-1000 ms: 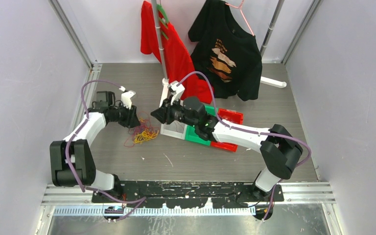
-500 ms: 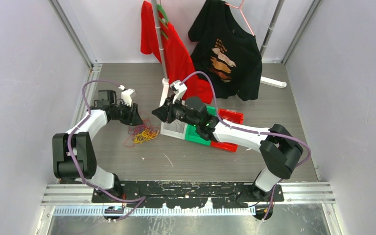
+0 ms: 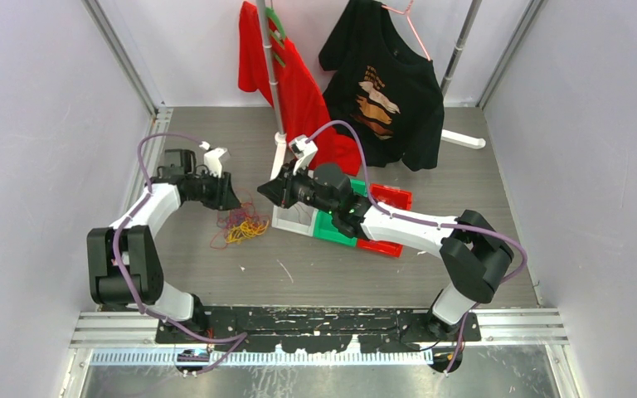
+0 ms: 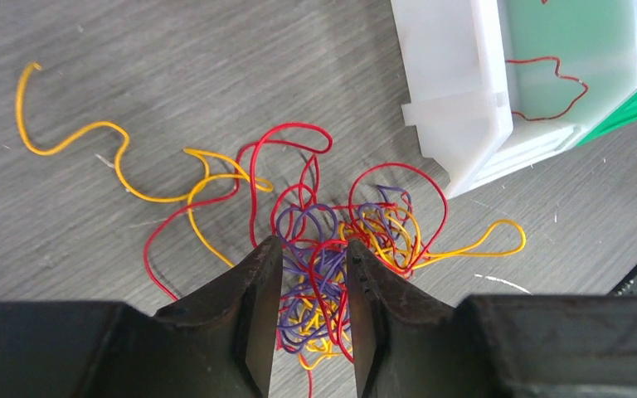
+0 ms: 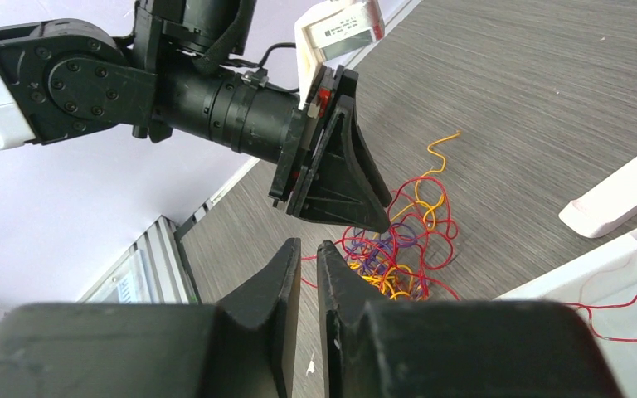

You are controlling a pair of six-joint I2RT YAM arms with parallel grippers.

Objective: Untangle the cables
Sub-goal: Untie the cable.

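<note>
The grey wood-grain counter (image 3: 323, 274) is enclosed by plain lilac walls (image 3: 41, 124). The cables (image 3: 239, 225) lie tangled left of centre, near the white bin (image 3: 294, 217). My left tool (image 4: 313, 332) is over the tangle, fingers parted. My right tool (image 5: 308, 257) is closed to a slit and holds nothing. Open counter runs from the tangle to the near rail (image 3: 315, 327).

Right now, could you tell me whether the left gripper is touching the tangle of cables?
Cannot tell. In the left wrist view the left gripper straddles the cable tangle, jaws open, but any contact is hidden.
</note>
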